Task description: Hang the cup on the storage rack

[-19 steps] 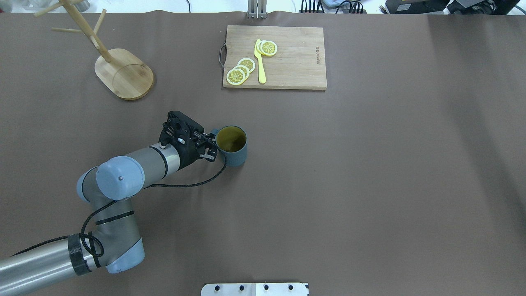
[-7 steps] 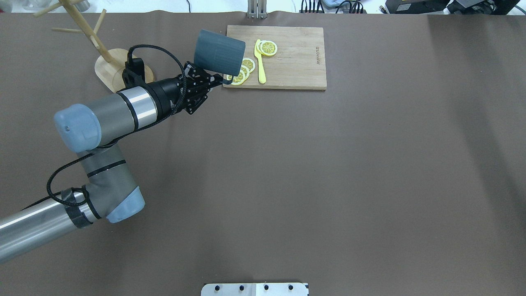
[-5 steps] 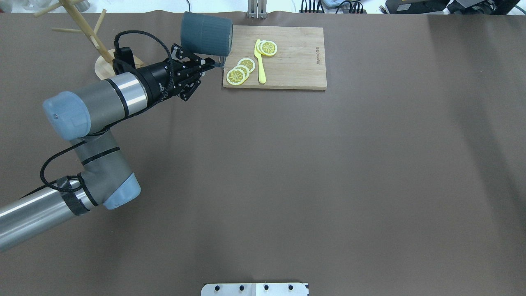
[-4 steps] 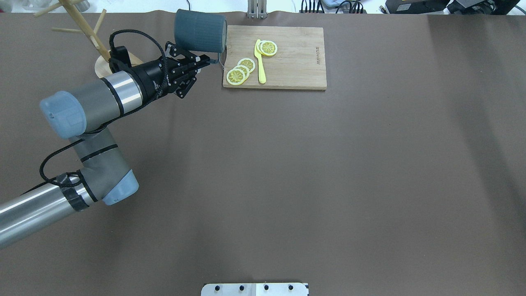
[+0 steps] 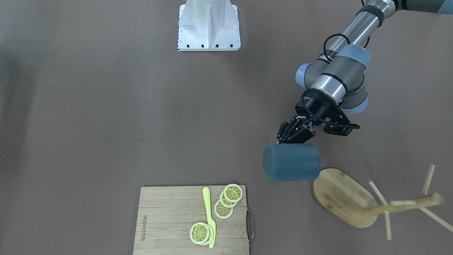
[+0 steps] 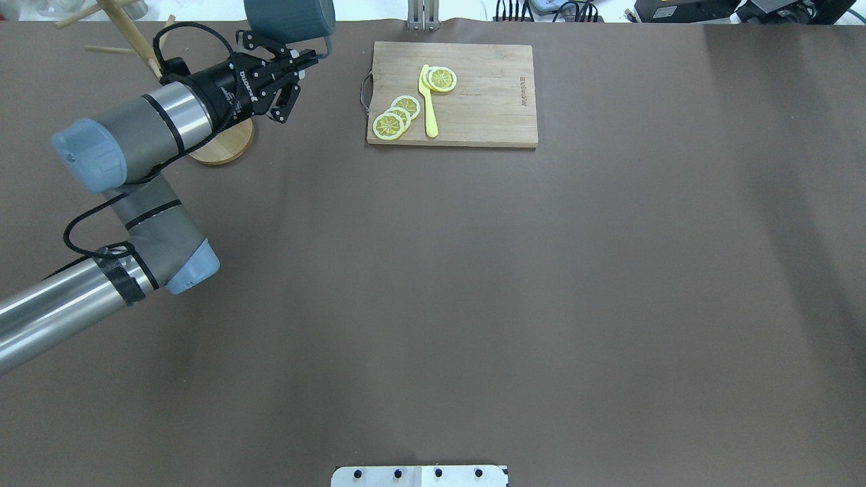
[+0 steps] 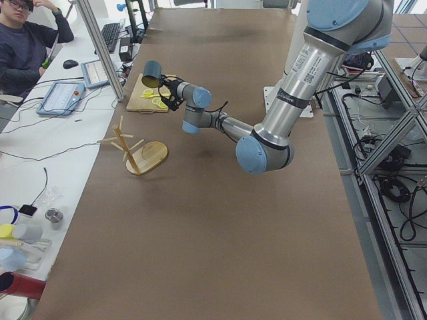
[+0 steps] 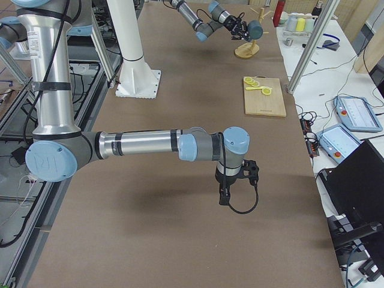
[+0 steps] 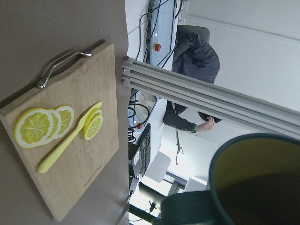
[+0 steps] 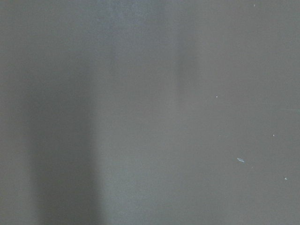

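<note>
Grey arm, blue caps, blk cable

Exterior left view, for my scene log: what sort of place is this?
Probably a robotics lab: a large robot arm over a brown-covered table, an aluminium frame post beside it, and a person at a side desk with control pendants.

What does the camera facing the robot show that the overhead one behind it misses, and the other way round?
Only the front-facing view shows the whole cup, held sideways in the air, and the full storage rack with its pegs. Only the overhead view shows the cup's thin handle sticking out past the left gripper, plus cables beyond the table. Both show the cutting board with lemon slices and a yellow knife.
</note>
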Robot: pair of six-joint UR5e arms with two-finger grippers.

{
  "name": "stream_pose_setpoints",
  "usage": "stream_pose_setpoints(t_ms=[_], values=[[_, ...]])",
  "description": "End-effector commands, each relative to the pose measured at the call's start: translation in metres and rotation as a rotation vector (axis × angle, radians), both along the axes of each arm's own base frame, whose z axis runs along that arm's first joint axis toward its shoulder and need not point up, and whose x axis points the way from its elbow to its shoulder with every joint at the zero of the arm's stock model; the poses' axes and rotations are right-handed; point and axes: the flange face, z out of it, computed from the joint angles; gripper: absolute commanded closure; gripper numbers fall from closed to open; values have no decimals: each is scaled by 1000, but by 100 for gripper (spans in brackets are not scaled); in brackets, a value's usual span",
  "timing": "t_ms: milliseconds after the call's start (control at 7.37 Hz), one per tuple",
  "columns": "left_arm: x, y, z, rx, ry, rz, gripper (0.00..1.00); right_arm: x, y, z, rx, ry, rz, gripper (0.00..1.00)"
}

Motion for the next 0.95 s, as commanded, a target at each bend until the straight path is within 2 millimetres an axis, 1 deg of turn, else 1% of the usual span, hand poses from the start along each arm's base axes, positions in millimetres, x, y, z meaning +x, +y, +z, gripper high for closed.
stream_pose_setpoints(t_ms=[0,136,272,407,543,815], values=[[-41,-43,31,-173,108,-40,100,0,0,-1,1,0,-1,0],[-42,-48,41,-198,106,-44,100,0,0,-1,3,0,-1,0],[-44,-51,47,-237,145,-36,100,0,0,-1,3,0,-1,0],[-44,-50,47,-245,166,-31,100,0,0,-2,4,0,-1,0],[-44,-50,54,-273,204,-18,100,0,0,-2,4,0,-1,0],[-47,-47,86,-267,265,1,100,0,-1,-3,7,1,-1,0]])
